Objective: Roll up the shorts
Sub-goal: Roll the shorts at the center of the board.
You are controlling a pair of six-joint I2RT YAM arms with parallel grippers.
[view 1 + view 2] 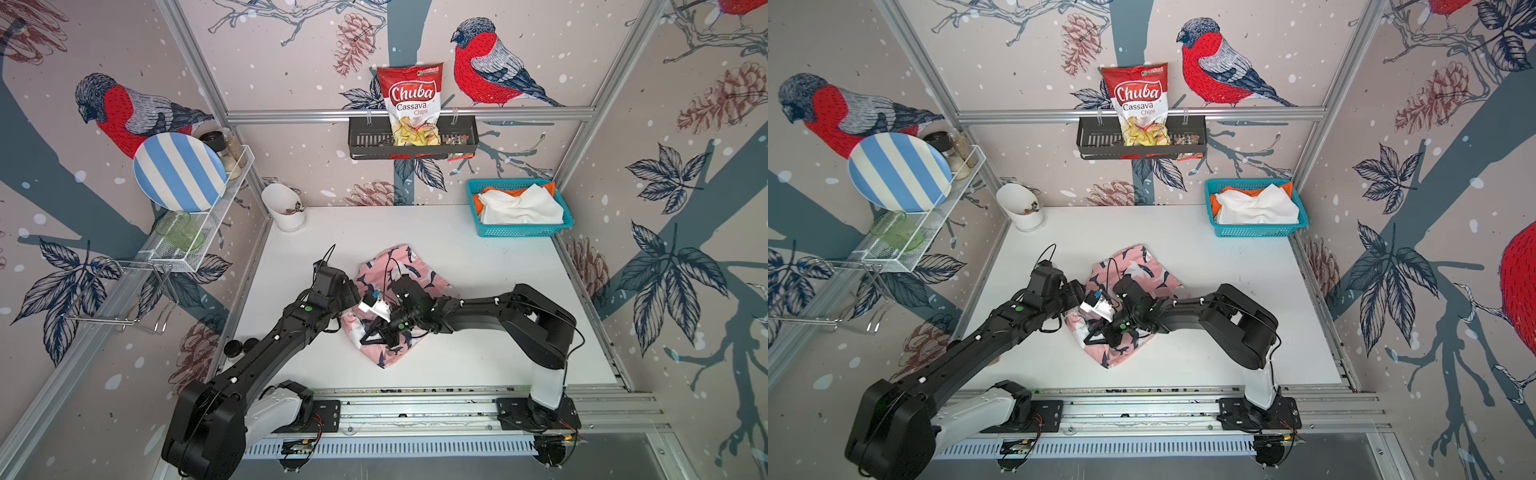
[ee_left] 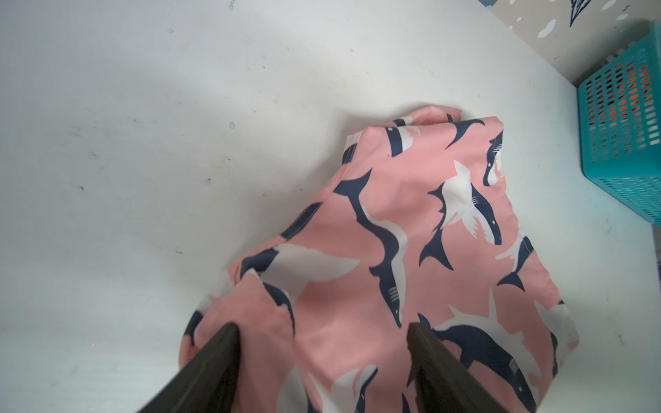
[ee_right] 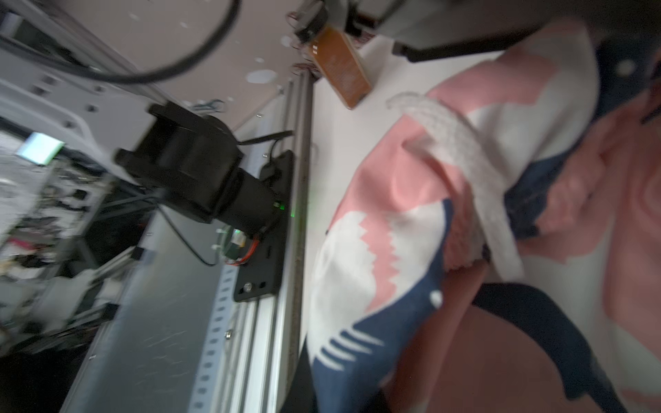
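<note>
At the far right corner of the desk [image 1: 478, 324], a teal basket [image 1: 519, 230] holds the white shorts [image 1: 519, 205] atop the orange shorts [image 1: 478, 203]. Mid-desk lie the pink shorts [image 1: 399, 266], with the left gripper [image 2: 323, 327] spread over them and the right gripper [image 1: 372, 334] closed among their folds.

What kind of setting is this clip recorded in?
Likely a staged robot cell dressed as a home corner: aluminium frame around bird-print walls, a striped plate on a wall rack, a teal basket of clothes.

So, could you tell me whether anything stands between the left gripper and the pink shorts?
Nothing visible does: the left gripper is open right at the pink shorts, its fingers still above the cloth.
</note>
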